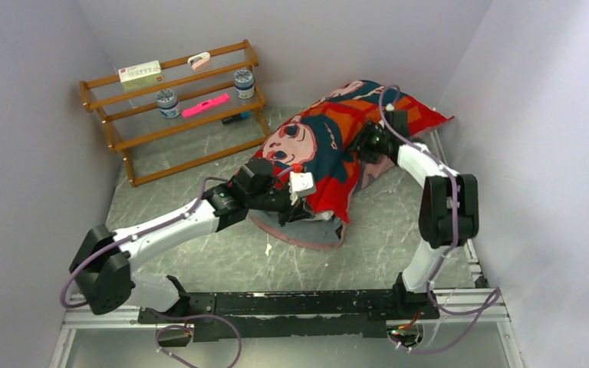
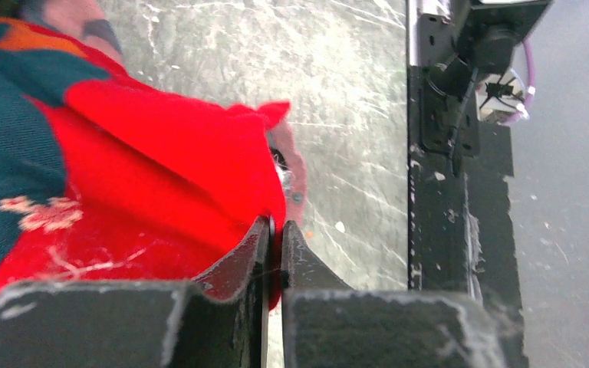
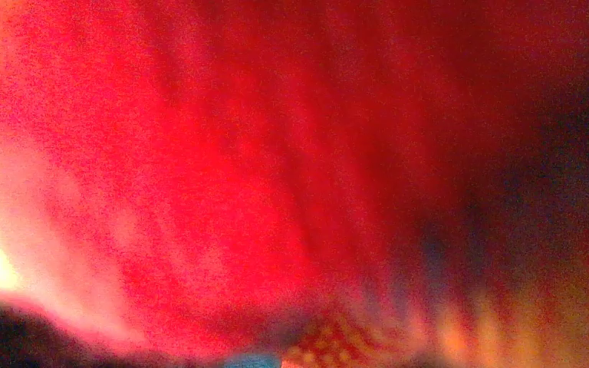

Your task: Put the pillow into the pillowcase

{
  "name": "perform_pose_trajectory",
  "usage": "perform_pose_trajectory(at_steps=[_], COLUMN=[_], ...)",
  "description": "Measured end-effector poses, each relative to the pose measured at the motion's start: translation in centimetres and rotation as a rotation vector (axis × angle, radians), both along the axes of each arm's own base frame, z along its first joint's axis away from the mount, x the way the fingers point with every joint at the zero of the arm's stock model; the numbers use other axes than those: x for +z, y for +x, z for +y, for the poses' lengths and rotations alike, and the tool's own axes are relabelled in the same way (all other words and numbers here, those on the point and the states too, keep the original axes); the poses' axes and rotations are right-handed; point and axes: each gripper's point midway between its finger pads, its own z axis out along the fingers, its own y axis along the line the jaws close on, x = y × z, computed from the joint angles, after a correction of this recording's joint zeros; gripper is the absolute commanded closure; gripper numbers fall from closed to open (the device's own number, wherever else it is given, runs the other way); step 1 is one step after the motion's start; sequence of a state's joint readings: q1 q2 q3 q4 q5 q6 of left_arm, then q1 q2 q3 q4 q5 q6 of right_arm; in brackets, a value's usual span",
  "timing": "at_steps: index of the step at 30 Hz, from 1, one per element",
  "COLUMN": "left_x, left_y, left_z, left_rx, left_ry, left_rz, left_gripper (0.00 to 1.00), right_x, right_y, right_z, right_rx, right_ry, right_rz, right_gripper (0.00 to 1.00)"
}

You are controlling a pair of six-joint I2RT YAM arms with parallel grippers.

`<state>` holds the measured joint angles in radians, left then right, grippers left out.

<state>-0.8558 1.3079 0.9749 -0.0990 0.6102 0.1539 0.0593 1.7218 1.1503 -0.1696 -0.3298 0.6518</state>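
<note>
Left pincer pinches the soft red pillowcase hem tight; right pincer, against blurred cloth, cannot be read.

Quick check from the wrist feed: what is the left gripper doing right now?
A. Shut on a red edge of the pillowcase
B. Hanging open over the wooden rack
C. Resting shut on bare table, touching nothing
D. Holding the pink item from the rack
A: in the left wrist view the left gripper has its jaws closed together, with a red edge of the pillowcase pinched between them.
</note>
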Motion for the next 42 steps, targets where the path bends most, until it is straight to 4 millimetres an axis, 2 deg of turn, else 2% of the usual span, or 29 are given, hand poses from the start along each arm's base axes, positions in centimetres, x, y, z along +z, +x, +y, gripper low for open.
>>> perform_pose_trajectory(at_steps=[2, 4, 7, 10, 14, 16, 19, 21, 23, 26, 29, 32, 34, 37, 42], left_x=[-0.8, -1.1, -0.9, 0.1, 0.7, 0.7, 0.7, 0.8, 1.0, 1.7, 2.5, 3.0, 3.2, 3.3, 2.7], left_y=[1.0, 2.1, 3.3, 3.5, 2.7, 2.4, 2.3, 2.4, 2.6, 3.1, 3.6, 3.7, 3.8, 4.0, 4.3], left_z=[-1.2, -2.6, -4.4, -5.5, -5.7, -5.7, -5.7, -5.6, -5.6, -5.7, -5.9, -6.0, -6.2, -6.4, -6.7], left_rx=[0.010, 0.015, 0.012, -0.011, -0.035, -0.043, -0.043, -0.036, -0.027, -0.011, 0.001, 0.006, 0.009, 0.014, 0.025], left_ry=[-0.005, -0.004, -0.002, -0.021, -0.039, -0.040, -0.042, -0.043, -0.053, -0.084, -0.116, -0.137, -0.146, -0.156, -0.154], left_rz=[0.017, 0.038, 0.066, 0.095, 0.150, 0.169, 0.190, 0.201, 0.214, 0.227, 0.233, 0.242, 0.249, 0.260, 0.282], left_gripper=[0.95, 0.95, 0.95, 0.95, 0.95, 0.95, 0.95, 0.95, 0.95, 0.95, 0.95, 0.95, 0.95, 0.95, 0.95], right_x=[1.3, 2.5, 3.7, 4.0, 5.3, 6.8, 9.1, 9.5, 8.9, 7.6, 6.7, 4.7, 2.7, -0.4, -2.6], right_y=[2.7, 4.6, 5.3, 3.2, -2.9, -5.4, -7.9, -9.9, -12.5, -16.2, -18.9, -21.3, -22.7, -24.3, -24.7], right_z=[0.6, 0.9, 1.1, 1.1, 0.1, -0.7, -1.7, -2.2, -2.5, -2.3, -0.9, 0.9, 1.8, 2.3, 3.0], right_rx=[0.043, 0.072, 0.103, 0.110, 0.059, 0.015, -0.046, -0.066, -0.073, -0.071, -0.045, -0.009, 0.014, 0.028, 0.036], right_ry=[-0.006, -0.016, -0.064, -0.157, -0.248, -0.260, -0.259, -0.254, -0.241, -0.199, -0.144, -0.084, -0.052, -0.033, -0.018], right_rz=[-0.002, -0.007, 0.009, 0.034, 0.019, -0.007, -0.079, -0.110, -0.130, -0.154, -0.168, -0.159, -0.153, -0.133, -0.138], right_gripper=[0.36, 0.28, 0.18, 0.11, 0.11, 0.12, 0.19, 0.26, 0.32, 0.34, 0.39, 0.52, 0.55, 0.54, 0.46])
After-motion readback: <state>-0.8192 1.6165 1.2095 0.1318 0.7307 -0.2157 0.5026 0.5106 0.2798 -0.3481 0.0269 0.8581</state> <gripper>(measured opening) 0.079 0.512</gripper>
